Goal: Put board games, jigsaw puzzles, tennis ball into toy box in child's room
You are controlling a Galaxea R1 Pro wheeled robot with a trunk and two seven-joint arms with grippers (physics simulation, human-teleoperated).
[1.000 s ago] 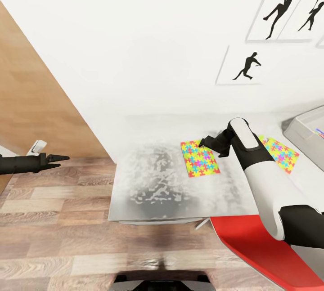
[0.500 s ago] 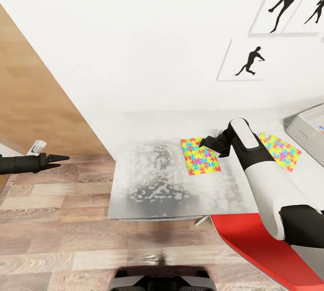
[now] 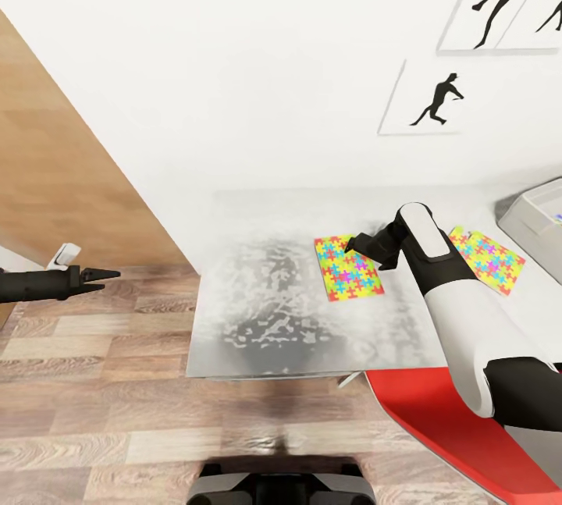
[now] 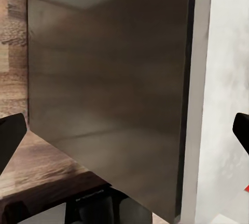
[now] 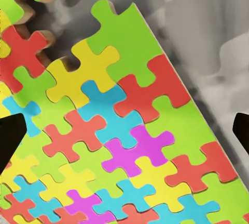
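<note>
Multicoloured puzzle: 1 jigsaw puzzle lies flat on the table, well in from the front edge.
Second puzzle: another jigsaw square lies farther toward the robot's right, partly hidden behind the right arm.
Toy box: the pale grey tray stands at the table's far right, apart from both puzzles.
Right gripper: the right gripper hovers at the far corner of the nearer puzzle; the wrist view shows its 2 fingertips spread wide, with the puzzle's corner between them and nothing held.
Left gripper: the left gripper hangs over the wood floor, well apart from the table; its tips are spread and hold nothing.
Key relation: the puzzle lies directly beneath and just ahead of the right gripper, which is far nearer than the left.
Likely need: a descent onto the puzzle's edge, since the sheet is thin and flat.
</note>
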